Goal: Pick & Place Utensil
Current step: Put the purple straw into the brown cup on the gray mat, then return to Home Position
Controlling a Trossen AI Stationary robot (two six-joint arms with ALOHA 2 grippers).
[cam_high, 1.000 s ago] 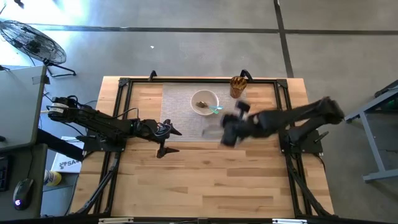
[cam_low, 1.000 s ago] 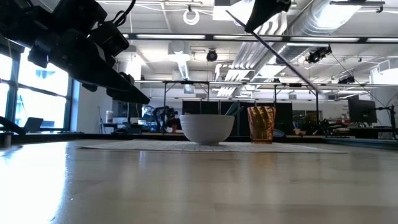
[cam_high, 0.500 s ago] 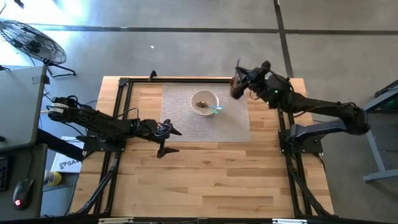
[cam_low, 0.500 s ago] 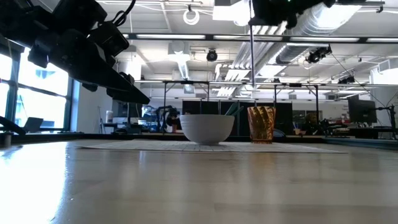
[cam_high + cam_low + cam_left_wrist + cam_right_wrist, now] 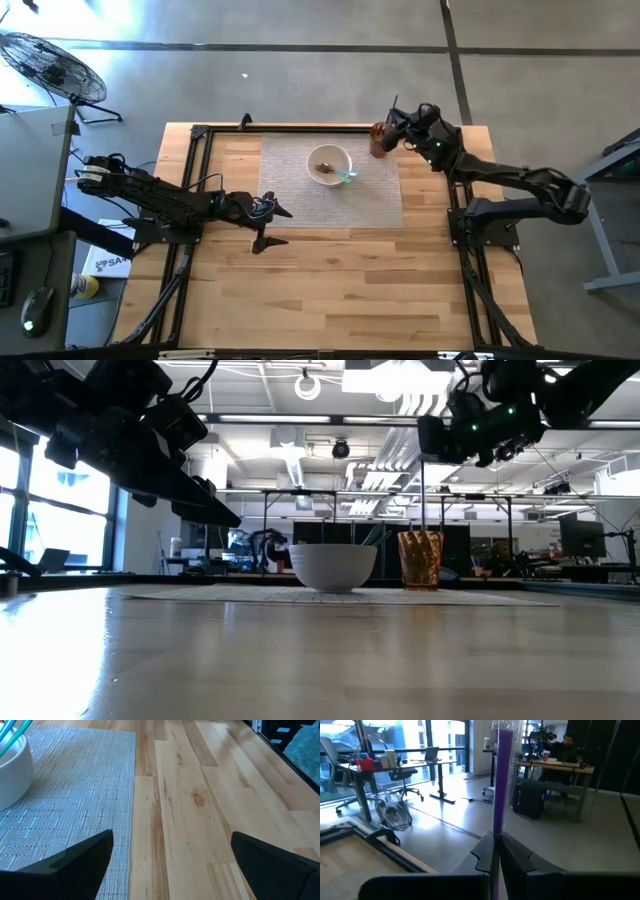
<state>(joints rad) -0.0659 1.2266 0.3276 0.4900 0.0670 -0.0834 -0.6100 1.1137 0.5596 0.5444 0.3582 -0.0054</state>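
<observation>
bowl holds teal utensils (right tool over amber cup).

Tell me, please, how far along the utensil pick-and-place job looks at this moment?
Done: the right gripper has picked up the thin purple utensil and holds it upright. In hand: it hangs above the ribbed amber cup, beside the white bowl on the grey woven mat. Left: lowering and releasing it. The left gripper waits open over the wooden table.
</observation>
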